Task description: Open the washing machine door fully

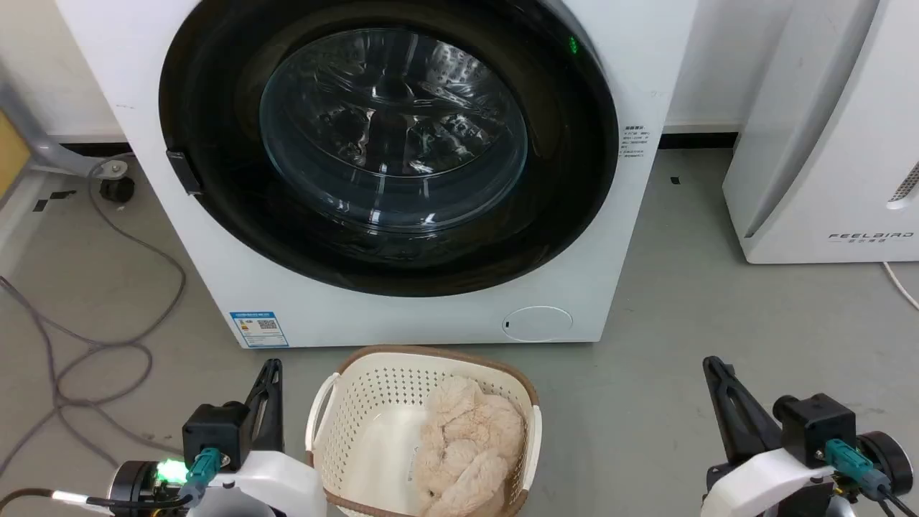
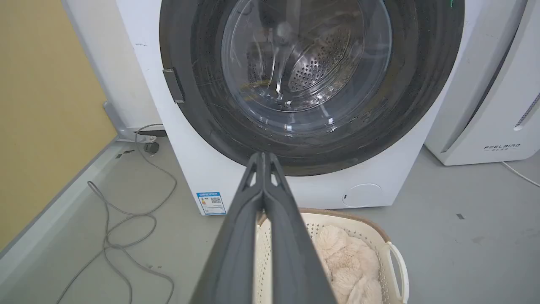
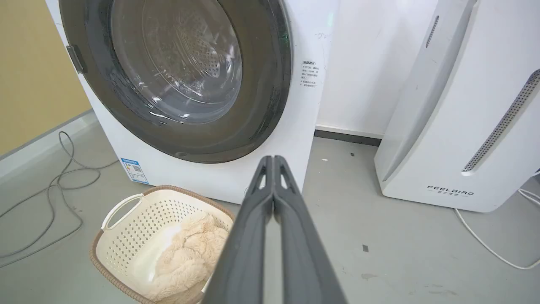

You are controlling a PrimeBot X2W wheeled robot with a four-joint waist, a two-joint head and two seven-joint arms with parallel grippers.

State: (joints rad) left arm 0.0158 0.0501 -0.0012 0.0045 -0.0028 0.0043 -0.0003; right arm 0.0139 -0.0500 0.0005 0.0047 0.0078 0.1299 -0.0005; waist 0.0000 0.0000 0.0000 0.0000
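The washing machine (image 1: 402,316) is a big white box straight ahead. Its door (image 1: 215,143), a glossy black disc with a bulging glass bowl, lies flat against the front, closed, with a dark latch handle (image 1: 184,172) on its left rim. The door (image 2: 202,76) and the door (image 3: 270,84) fill the top of both wrist views. My left gripper (image 1: 271,368) sits at the lower left, shut and empty, well short of the machine. My right gripper (image 1: 712,365) sits at the lower right, also shut and empty. In the wrist views the left gripper (image 2: 262,155) and right gripper (image 3: 273,158) show fingertips pressed together.
A cream laundry basket (image 1: 337,402) holding a fluffy beige cloth (image 1: 467,438) stands on the floor between my arms, right before the machine. A white FEELBIRD appliance (image 1: 826,143) stands to the right. Grey cables (image 1: 108,345) loop over the floor on the left.
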